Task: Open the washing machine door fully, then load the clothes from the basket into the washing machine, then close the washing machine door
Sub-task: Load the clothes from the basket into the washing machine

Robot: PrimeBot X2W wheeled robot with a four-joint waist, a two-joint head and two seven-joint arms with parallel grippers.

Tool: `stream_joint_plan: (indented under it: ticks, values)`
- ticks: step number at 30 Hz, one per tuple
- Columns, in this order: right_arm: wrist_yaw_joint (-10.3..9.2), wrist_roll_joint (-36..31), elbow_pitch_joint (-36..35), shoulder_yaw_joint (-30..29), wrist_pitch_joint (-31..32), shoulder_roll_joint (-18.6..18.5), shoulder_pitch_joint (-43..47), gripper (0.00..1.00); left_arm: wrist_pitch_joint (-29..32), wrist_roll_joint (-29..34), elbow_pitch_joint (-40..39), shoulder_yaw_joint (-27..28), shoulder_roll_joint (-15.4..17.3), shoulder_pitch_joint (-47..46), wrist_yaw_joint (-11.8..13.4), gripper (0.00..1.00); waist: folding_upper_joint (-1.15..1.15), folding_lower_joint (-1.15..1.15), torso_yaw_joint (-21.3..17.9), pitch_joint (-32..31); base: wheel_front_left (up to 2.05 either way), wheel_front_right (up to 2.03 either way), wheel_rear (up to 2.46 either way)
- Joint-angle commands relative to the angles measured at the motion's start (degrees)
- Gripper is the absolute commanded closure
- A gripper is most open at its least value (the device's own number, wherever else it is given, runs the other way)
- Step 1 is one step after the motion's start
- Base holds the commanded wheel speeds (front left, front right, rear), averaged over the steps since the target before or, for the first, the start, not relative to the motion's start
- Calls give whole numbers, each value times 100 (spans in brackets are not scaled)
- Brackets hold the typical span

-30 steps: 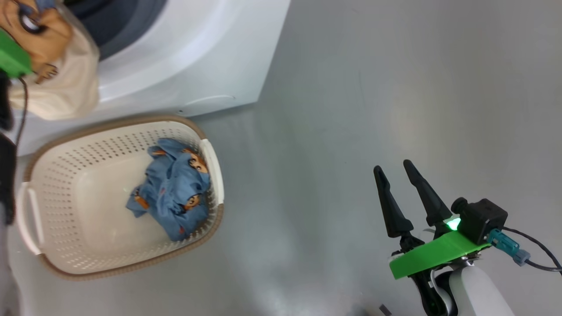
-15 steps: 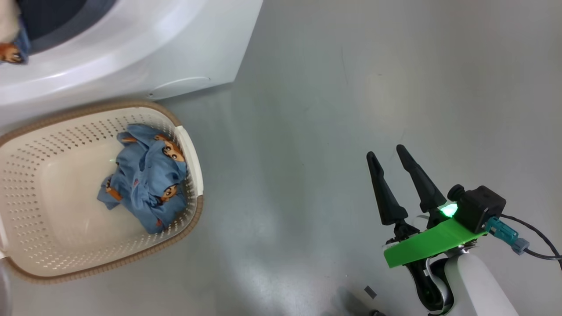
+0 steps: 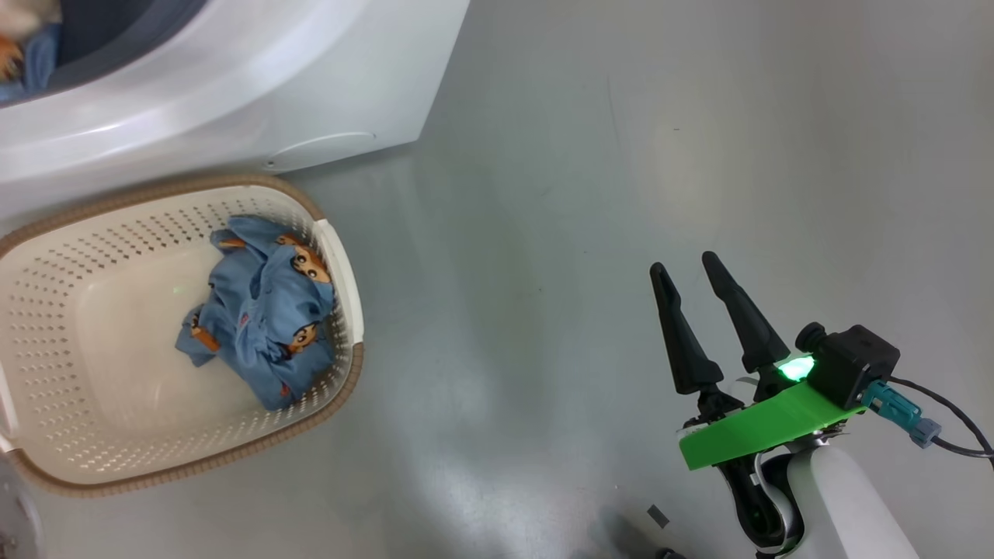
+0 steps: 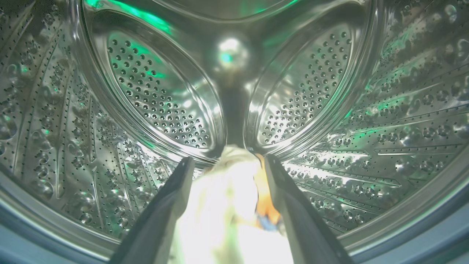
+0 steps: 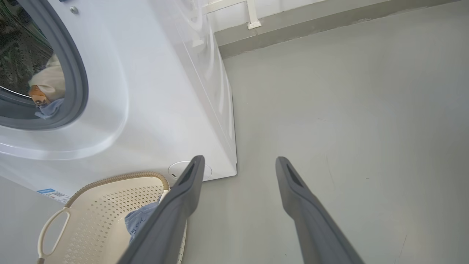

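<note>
The washing machine point(image 3: 233, 101) stands at the upper left, white, with a grey-blue gasket point(image 5: 78, 73); its door is out of view. My left gripper point(image 4: 227, 161) is inside the perforated steel drum point(image 4: 161, 99), open, with a cream and orange garment point(image 4: 220, 205) lying loose between its fingers. The same garment point(image 5: 47, 80) shows in the drum's mouth. One of the clothes, a light blue garment point(image 3: 264, 326), lies in the basket point(image 3: 155, 190) in front of the machine. My right gripper point(image 3: 683, 262) hovers open and empty over the floor, well right of the basket.
Bare grey floor point(image 3: 582, 194) spreads to the right of the machine and basket. A wall base and a white pipe point(image 5: 253, 14) run behind the machine. The basket's near handle point(image 5: 51, 227) faces my right wrist camera.
The head camera has swung. The cream garment that hung from my left gripper outside the machine is now inside the drum's mouth. The right gripper has kept its pose.
</note>
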Motion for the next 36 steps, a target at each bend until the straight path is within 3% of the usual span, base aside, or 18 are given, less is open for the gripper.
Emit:
stream_joint_plan:
  ticks: [1, 14, 36]
  values:
    - [55, -6, -116, 104, -69, 3, 34, 0, -30, 57, -128, 85, 219, 43, -25, 0, 0, 0, 15, -3, 0, 0, 0]
    - [55, -126, -97, 45, -69, 3, 28, 0, -30, -117, -473, 252, -175, 664, -56, 0, 0, 0, 203, -138, 0, 0, 0]
    - [55, -823, 204, -331, -69, -120, 376, 0, -30, -227, -1819, 239, -1027, 3564, -58, 0, 0, 0, 972, -1352, 0, 0, 0]
